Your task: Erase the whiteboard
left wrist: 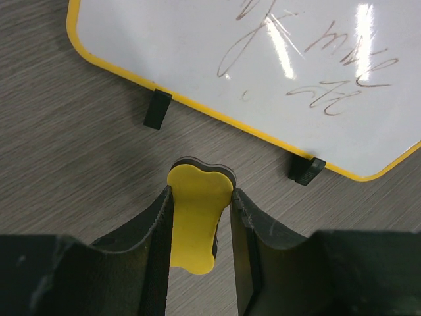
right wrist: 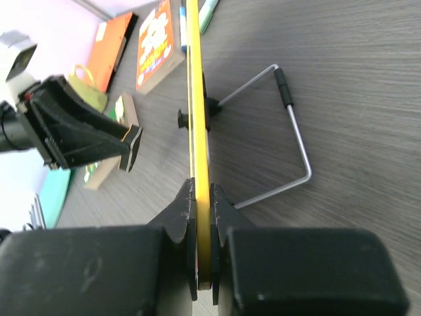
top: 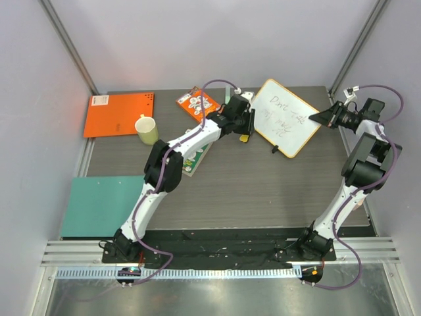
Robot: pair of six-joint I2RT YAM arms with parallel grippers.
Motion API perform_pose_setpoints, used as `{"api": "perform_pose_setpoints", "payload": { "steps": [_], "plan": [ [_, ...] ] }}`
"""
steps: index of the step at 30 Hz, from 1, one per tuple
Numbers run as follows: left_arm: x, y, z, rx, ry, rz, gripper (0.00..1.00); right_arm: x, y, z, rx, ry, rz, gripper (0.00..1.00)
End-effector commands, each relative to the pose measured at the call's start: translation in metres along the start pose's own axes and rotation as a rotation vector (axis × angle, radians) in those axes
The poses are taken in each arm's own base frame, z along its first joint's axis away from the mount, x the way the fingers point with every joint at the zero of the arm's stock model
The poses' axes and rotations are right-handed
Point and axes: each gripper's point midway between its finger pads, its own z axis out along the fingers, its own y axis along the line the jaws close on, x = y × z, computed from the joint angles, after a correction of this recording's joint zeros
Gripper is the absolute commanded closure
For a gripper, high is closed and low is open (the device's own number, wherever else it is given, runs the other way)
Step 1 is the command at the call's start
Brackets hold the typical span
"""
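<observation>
I am gripping a yellow eraser (left wrist: 194, 224) in my left pincer (left wrist: 200, 197). The jaws are standing partly open around its narrow waist, with both pads pressing its sides. The eraser's rounded tip is pointing toward 12 o'clock at the lower frame of the whiteboard (left wrist: 263, 66), and a strip of bare bench (left wrist: 79, 171) is showing between the two, so they are apart.

My right pincer (right wrist: 200, 194) is squeezing almost fully closed on the whiteboard's thin yellow edge, one finger on each face.

Seen from above, the whiteboard (top: 286, 118) is sitting at about 1 o'clock on the bench, turned diagonally. It is leaning on a wire stand (right wrist: 299, 138) behind it, and its two black feet (left wrist: 157, 108) are resting on the surface. Dark handwriting (left wrist: 316, 72) is running across its face.

At the board's 9 o'clock my left arm is crowding a booklet (top: 197, 103) and a cup (top: 147, 129). An orange sheet (top: 118, 113) is lying at 10 o'clock and a teal sheet (top: 99, 205) is overhanging the bench's left edge at 8 o'clock. Open wood grain is stretching from the board toward 6 o'clock, between my two arms.
</observation>
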Motion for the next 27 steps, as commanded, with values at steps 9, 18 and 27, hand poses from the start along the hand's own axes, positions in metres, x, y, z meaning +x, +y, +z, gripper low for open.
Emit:
{"api": "perform_pose_setpoints", "payload": {
  "steps": [9,18,27],
  "plan": [
    [-0.064,-0.041,-0.041,0.156,-0.177,-0.020,1.00,0.076,-0.011,-0.020,0.108,0.282,-0.218,0.99],
    [-0.093,-0.057,-0.028,0.002,-0.457,0.054,1.00,0.104,-0.003,-0.018,0.069,0.365,-0.173,0.99],
    [-0.103,-0.066,0.004,-0.001,-0.691,-0.027,1.00,0.092,0.004,-0.011,0.073,0.359,-0.170,0.99]
  ]
}}
